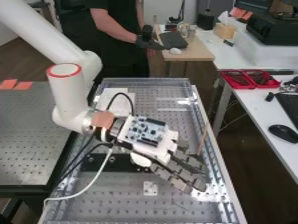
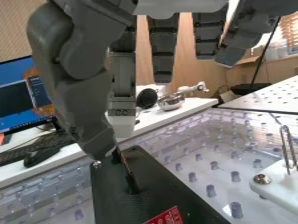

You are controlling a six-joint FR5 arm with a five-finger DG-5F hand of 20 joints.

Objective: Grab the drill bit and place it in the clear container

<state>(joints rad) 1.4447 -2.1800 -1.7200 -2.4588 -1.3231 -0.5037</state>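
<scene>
Grip: closed, by thumb and one finger of hand (image 1: 183,176), on upper end of drill bit (image 2: 125,164), with lower end at black block (image 2: 163,187) (contact uncertain), above perforated bench (image 1: 113,202), toward 5 o'clock in high view.

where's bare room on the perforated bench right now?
Between the black plate and the white block with the metal hook; also between the white cable and the small white plate. Crowded: the black plate, around drill bit and robot hand.
</scene>
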